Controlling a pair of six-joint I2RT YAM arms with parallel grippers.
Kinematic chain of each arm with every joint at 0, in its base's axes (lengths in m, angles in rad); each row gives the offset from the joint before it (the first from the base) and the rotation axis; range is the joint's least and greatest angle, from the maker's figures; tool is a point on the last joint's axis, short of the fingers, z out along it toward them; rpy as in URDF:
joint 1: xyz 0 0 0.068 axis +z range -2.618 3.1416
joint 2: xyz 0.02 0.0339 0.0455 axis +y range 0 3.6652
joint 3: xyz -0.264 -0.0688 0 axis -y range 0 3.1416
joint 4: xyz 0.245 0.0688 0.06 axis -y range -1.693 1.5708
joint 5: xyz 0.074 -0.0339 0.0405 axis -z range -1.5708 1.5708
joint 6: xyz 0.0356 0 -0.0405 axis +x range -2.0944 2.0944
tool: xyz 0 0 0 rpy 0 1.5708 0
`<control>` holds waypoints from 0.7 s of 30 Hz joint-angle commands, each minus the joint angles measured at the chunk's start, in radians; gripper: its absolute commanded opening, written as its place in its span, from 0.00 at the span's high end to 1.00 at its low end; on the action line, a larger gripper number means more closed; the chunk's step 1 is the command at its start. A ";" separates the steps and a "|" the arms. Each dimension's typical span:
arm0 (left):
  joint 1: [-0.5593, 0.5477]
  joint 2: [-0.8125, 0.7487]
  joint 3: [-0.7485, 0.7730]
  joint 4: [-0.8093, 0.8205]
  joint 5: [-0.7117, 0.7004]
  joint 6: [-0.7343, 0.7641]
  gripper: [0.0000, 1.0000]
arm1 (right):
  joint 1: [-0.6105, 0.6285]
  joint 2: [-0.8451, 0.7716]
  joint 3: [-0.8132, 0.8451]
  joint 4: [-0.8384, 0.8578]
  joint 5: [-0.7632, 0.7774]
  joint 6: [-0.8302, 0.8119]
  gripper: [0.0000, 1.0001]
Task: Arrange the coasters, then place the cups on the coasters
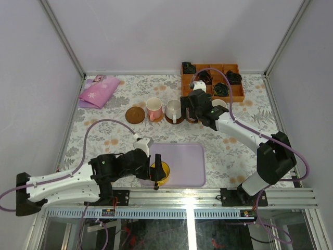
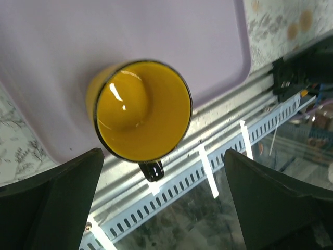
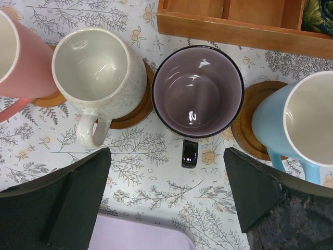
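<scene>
1. Left gripper point(image 2: 161, 174): jaws spread wide, pinching nothing. The yellow cup point(image 2: 143, 112) sits at 12 o'clock of the gap in the left wrist view, and we see no contact.
2. The yellow cup is upright with its handle at 6 o'clock in that view. It stands directly on the lavender tray point(image 2: 156, 31), at the tray's 7 o'clock corner in the top view.
3. Right gripper point(image 3: 166, 172): jaws spread as well, holding nothing. The purple cup point(image 3: 197, 91) is at 12 o'clock of the gap, its handle at 6 o'clock pointing into the gap, apart from both fingers.
4. We cannot tell whether a coaster lies under the purple cup, since its body hides the spot.
5. The cream cup point(image 3: 93, 70) is just beside the purple cup at 9 o'clock, on the cream cup's coaster point(image 3: 136, 112).
6. The pink cup point(image 3: 13, 57) is further out at 9 o'clock, on the pink cup's coaster point(image 3: 47, 99).
7. The blue cup point(image 3: 307, 120) is at 3 o'clock of the purple cup, on the blue cup's coaster point(image 3: 250, 130).
8. In the top view, the bare coaster point(image 1: 135, 114) is just beside the pink cup at 9 o'clock.
9. The orange box point(image 1: 213, 80) is at 12 o'clock of the cup row, toward the table's point(image 1: 234, 151) 1 o'clock corner.
10. The pink cloth point(image 1: 99, 92) lies at the table's 11 o'clock corner.
</scene>
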State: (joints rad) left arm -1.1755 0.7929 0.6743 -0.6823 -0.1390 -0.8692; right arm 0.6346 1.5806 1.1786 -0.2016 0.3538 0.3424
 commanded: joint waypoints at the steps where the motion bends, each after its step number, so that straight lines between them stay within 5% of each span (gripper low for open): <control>1: -0.113 0.048 -0.009 -0.038 -0.082 -0.126 0.00 | -0.006 -0.051 -0.005 0.015 -0.006 0.010 0.02; 7: -0.199 0.113 -0.029 -0.027 -0.162 -0.167 0.00 | -0.006 -0.054 -0.013 0.015 -0.008 0.012 0.02; 15: -0.237 0.142 -0.064 0.000 -0.244 -0.152 0.11 | -0.006 -0.058 -0.021 0.017 -0.003 0.010 0.02; 21: -0.238 0.149 -0.118 0.033 -0.260 -0.140 0.33 | -0.006 -0.062 -0.027 0.015 -0.002 0.012 0.01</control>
State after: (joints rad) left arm -1.4075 0.9363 0.5850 -0.6910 -0.3401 -1.0096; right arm 0.6346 1.5646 1.1561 -0.2008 0.3485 0.3477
